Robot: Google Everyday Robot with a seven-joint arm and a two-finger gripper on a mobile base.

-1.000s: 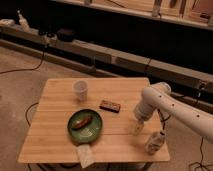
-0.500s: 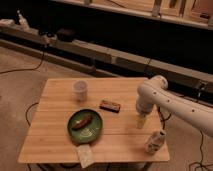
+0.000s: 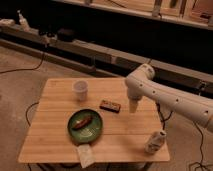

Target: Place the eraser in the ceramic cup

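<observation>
While the eraser (image 3: 110, 106) lies on the table (image 3: 52, 142), apart from the ceramic cup (image 3: 80, 90), the pincer (image 3: 134, 107) hangs just beside the eraser, its spread impossible to tell, so the approach seems in hand, next calling for a shift over the eraser and a descent.

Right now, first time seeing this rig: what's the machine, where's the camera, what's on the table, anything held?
The white arm belongs to a mobile robot with one arm; it reaches in from the right. Its gripper points down over the table, just right of the eraser, the dark flat block near the middle. One camera, looking down from high up; its mount is not on record. On the table: a pale cup at the back left, a green plate with food on it, a white packet at the front edge and what looks like a white bottle at the front right. The eraser lies on the table, so it is not held.
</observation>
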